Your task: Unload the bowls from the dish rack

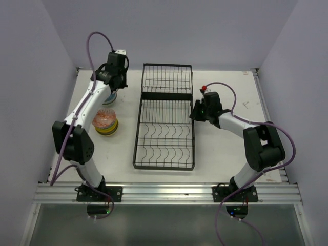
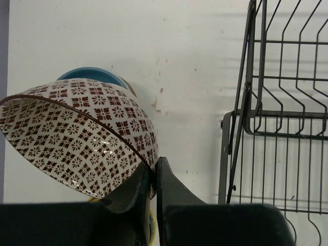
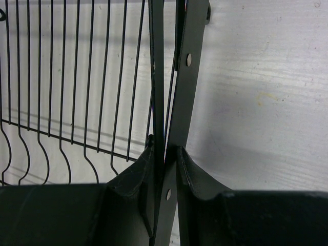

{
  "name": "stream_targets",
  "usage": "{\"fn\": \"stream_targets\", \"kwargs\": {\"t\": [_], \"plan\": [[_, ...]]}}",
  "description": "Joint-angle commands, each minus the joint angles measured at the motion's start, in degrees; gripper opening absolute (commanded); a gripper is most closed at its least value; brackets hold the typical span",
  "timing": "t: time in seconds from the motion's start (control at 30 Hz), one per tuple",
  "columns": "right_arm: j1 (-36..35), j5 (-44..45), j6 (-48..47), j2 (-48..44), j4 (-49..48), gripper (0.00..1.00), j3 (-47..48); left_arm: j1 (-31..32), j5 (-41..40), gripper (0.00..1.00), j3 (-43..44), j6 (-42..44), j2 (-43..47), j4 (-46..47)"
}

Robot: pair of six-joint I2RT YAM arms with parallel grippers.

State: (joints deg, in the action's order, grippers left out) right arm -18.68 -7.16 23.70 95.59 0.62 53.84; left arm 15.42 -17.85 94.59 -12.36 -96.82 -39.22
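The black wire dish rack lies in the middle of the table with no bowls in it. My left gripper is shut on the rim of a brown-patterned bowl, held tilted above a blue bowl at the far left; the top view shows that gripper over that stack. A second stack of bowls, with a patterned one on top and yellow-green below, stands nearer. My right gripper is shut on the rack's right side rail, which is seen from above at the rack's right edge.
The rack's wire dividers lie right of the held bowl. Purple walls close in the table on three sides. A metal rail runs along the near edge by the arm bases.
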Motion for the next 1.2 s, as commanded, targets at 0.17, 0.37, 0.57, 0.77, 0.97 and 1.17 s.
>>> {"fn": "stream_targets", "kwargs": {"t": [0.17, 0.37, 0.57, 0.77, 0.97, 1.17], "plan": [[0.6, -0.1, -0.2, 2.7, 4.6, 0.00, -3.2, -0.2, -9.5, 0.00, 23.4, 9.5, -15.7, -13.9], [0.6, -0.2, -0.2, 3.3, 4.7, 0.00, -2.9, -2.8, -11.2, 0.00, 30.0, 10.9, -21.3, -17.5], [0.6, -0.2, -0.2, 3.7, 4.7, 0.00, -2.8, -6.1, -8.6, 0.00, 28.2, 11.5, -23.7, -16.7], [0.6, -0.3, -0.3, 4.3, 4.7, 0.00, -2.5, -7.5, -6.2, 0.00, 28.2, 11.7, -26.0, -15.6], [0.7, -0.5, -0.2, 5.1, 4.7, 0.00, -2.3, -7.6, -3.5, 0.00, 28.5, 11.7, -27.5, -15.8], [0.6, -0.3, -0.2, 5.5, 4.6, 0.00, -2.0, -7.6, -3.8, 0.00, 26.0, 11.7, -26.8, -15.4]]}}
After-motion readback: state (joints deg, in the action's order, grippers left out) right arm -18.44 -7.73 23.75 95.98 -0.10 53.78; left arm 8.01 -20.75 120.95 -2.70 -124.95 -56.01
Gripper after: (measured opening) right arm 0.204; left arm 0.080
